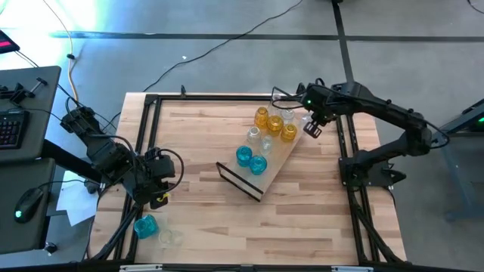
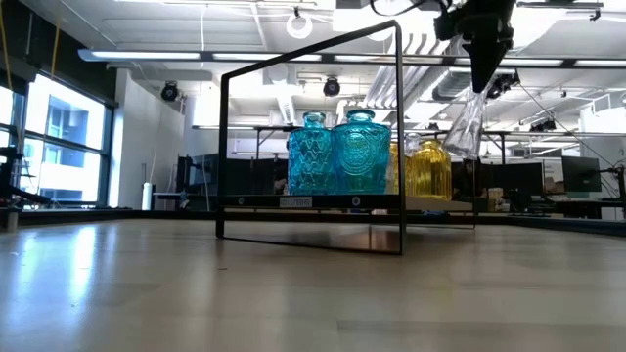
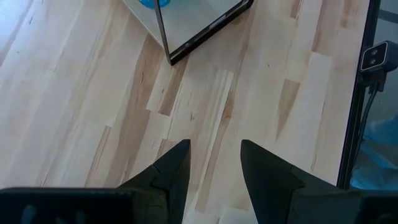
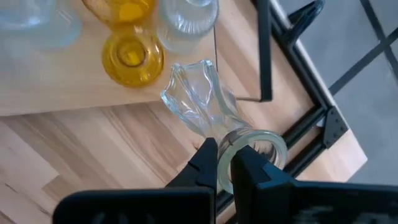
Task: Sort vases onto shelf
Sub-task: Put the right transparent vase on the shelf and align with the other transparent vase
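the right gripper (image 4: 225, 163) hangs above the far right end of the shelf (image 1: 274, 171), fingers pinched on the rim of a clear vase (image 4: 205, 99), probably to set it beside the amber vases (image 1: 274, 122) grouped there by colour. teal vases (image 1: 252, 159) stand at the shelf's near left end. the left gripper (image 3: 214, 163) waits over the desk (image 1: 204, 136) at its near left, fingers apart, holding nothing.

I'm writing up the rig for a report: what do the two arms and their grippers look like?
Both arms are dark, jointed links with black cables looped alongside. The left gripper has two black, wedge-shaped tapering fingers. The right gripper has the same black fingers; a small green light glows near its wrist.
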Motion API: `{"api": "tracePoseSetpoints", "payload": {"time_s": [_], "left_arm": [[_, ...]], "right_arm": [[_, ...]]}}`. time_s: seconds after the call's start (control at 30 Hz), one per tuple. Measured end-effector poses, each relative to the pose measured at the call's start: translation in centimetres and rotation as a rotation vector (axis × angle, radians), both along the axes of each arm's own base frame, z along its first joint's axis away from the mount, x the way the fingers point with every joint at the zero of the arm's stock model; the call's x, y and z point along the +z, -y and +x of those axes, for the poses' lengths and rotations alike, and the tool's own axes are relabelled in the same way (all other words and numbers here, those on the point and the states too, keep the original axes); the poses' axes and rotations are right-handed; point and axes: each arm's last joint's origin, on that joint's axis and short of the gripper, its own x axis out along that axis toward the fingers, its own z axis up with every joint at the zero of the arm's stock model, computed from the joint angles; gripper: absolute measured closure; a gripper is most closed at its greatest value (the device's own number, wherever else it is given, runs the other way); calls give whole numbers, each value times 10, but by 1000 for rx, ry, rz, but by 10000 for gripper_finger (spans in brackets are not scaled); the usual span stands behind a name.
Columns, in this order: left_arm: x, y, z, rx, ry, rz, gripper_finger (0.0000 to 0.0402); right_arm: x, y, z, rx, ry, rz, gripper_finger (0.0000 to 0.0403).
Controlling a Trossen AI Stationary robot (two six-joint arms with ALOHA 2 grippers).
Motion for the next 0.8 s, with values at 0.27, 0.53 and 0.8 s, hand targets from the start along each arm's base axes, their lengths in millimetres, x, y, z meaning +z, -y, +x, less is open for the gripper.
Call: {"api": "tracePoseSetpoints", "payload": {"time_s": [0.27, 0.53, 0.8], "left_arm": [[0, 0, 0, 0, -1, -2, 268], [0, 0, 0, -1, -2, -3, 268], [0, 0, 0, -1, -3, -2, 268]], "right_arm": [[-34, 1, 1, 4, -83, 43, 402], [-55, 4, 8, 22, -51, 54, 402], [-60, 12, 10, 8, -27, 10, 402]]}}
